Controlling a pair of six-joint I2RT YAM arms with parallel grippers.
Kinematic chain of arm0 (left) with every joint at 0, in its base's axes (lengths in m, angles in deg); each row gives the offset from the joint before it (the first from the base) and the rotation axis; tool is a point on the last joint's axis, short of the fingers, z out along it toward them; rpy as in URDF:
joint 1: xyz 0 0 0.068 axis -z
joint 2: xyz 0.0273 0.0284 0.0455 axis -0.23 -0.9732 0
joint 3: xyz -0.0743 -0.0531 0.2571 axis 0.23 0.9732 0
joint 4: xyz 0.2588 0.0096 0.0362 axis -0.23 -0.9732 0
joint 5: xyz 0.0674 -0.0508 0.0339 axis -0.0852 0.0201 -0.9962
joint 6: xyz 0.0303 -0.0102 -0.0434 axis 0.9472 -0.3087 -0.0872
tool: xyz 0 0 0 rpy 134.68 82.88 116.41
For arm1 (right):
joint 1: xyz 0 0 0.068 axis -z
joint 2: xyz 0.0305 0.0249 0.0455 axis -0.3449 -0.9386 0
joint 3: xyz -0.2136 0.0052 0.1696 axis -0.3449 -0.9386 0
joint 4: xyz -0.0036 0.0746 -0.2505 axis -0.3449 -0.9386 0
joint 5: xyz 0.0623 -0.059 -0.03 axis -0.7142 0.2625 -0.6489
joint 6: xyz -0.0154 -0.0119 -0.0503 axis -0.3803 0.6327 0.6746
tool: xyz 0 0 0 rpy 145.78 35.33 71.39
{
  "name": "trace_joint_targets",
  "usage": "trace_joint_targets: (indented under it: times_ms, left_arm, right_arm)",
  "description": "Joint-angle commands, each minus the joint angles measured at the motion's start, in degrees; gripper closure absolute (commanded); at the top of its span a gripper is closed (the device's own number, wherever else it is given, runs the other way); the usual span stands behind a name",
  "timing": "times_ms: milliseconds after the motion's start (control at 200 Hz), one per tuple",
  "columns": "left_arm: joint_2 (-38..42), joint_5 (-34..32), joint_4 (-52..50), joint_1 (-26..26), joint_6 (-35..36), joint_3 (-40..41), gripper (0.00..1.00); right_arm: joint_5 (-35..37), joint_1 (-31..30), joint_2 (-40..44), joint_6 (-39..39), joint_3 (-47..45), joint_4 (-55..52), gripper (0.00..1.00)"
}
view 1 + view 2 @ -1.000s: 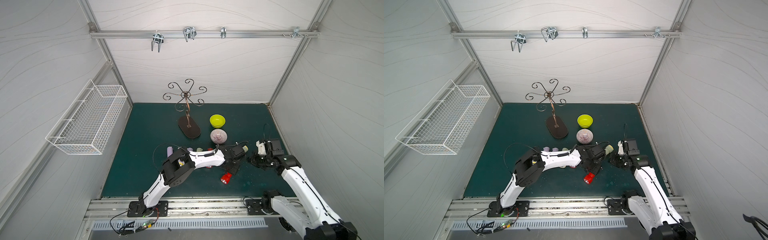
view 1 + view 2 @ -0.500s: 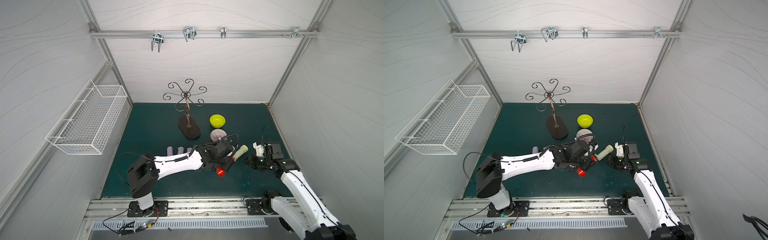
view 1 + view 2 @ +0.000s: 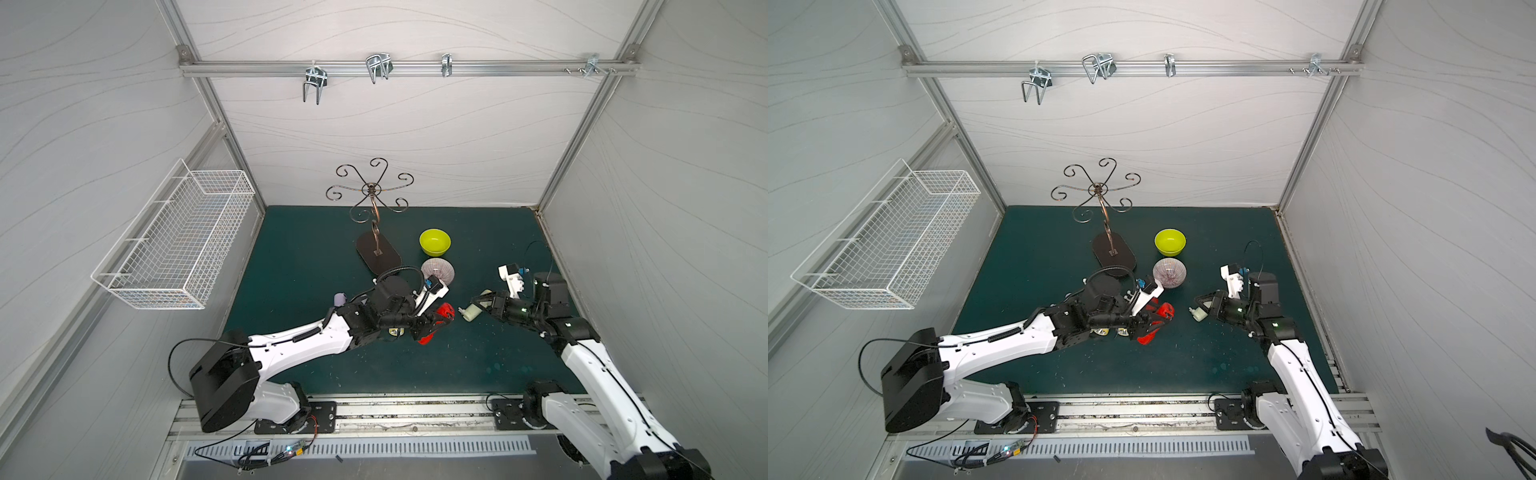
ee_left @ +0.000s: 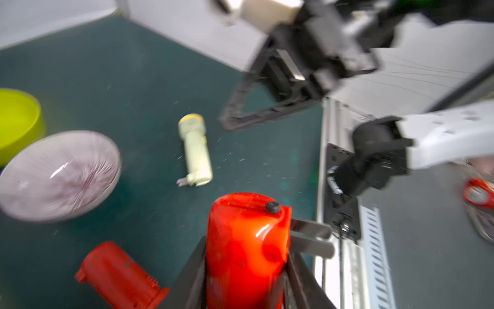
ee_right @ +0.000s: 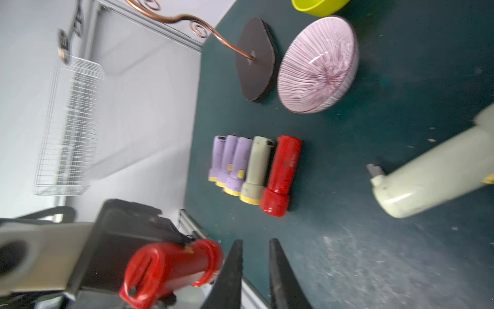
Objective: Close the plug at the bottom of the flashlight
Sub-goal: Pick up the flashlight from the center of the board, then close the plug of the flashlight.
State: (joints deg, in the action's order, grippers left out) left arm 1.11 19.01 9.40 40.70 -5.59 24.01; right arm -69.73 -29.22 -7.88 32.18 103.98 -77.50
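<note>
— What's in your left gripper?
— It's clamped on the red flashlight, which I hold off the tabletop.
— And your right gripper?
— My jaws stand slightly apart, with nothing between them. The cream flashlight lies on the tabletop just beyond its fingertips, not touching. Its plug sticks out at the butt end, toward my left gripper.

Bright even light, soft shadows, wrist views blurred
</note>
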Motion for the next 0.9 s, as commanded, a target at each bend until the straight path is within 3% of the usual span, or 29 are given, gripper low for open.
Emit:
trace_joint_targets:
  times_ms: [0, 115, 205, 520, 700, 891]
  left_arm:
    - [4.6, 8.0, 6.4, -0.4, 6.0, -0.9, 1.00]
    - [7.1, 9.0, 5.4, -1.6, 6.8, 0.3, 1.00]
    - [8.3, 10.8, 5.5, -3.3, 6.4, 1.2, 1.00]
    - [9.7, 14.1, 4.2, -5.4, 6.7, 1.5, 1.00]
    - [9.7, 15.2, 4.3, -6.0, 6.4, 1.3, 1.00]
    - [9.0, 16.6, 5.7, -7.8, 5.1, 1.7, 1.00]
  right_arm:
    - [-5.9, -2.5, -0.7, -5.1, 1.1, 11.1, 0.64]
    - [-1.6, -9.3, 0.2, -1.9, 4.2, 9.6, 0.49]
    - [1.0, -12.6, 0.9, 0.8, 6.8, 7.4, 0.43]
    - [-3.6, -13.1, 0.8, -1.4, 11.1, 11.4, 0.42]
    - [-4.9, -16.9, -1.9, 1.2, 13.9, 8.7, 0.28]
    - [-5.2, -21.9, -2.4, 4.0, 14.7, 7.7, 0.35]
